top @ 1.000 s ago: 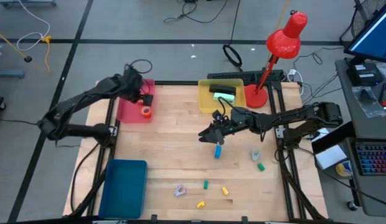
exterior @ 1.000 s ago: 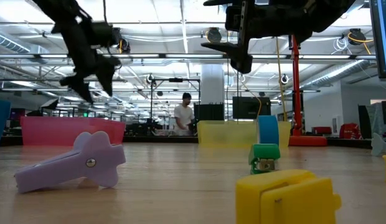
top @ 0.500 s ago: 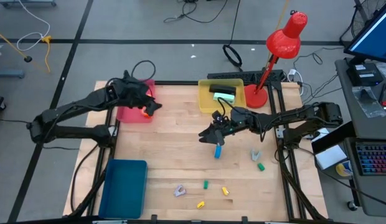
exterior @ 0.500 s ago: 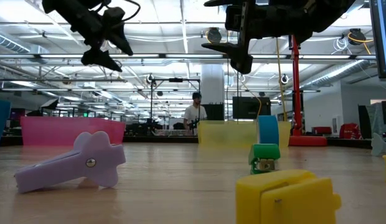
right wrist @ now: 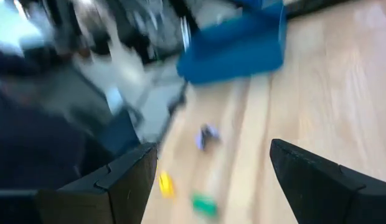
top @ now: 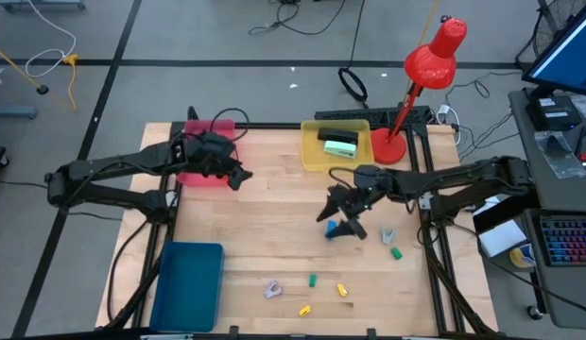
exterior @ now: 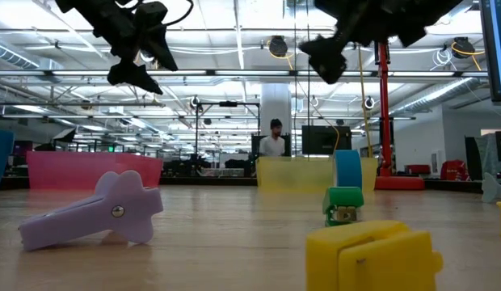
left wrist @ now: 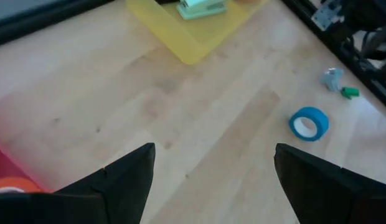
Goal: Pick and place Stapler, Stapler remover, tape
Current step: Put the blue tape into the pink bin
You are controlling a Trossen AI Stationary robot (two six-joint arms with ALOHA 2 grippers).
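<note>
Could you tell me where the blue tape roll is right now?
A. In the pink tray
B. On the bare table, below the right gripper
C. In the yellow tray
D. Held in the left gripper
B: the blue tape stands on the wood, apart from the yellow tray and pink tray, with the right gripper over it and the left gripper open and empty.

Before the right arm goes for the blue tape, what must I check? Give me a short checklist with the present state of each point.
1. Right gripper open: ok, its fingers stand wide apart in the right wrist view.
2. Right gripper carries nothing: ok.
3. Blue tape free on the table, nothing touching it: ok.
4. Right gripper above the blue tape: ok in the high view; exact alignment cannot tell.
5. Left gripper out of the way: ok, it hangs open by the pink tray.
</note>
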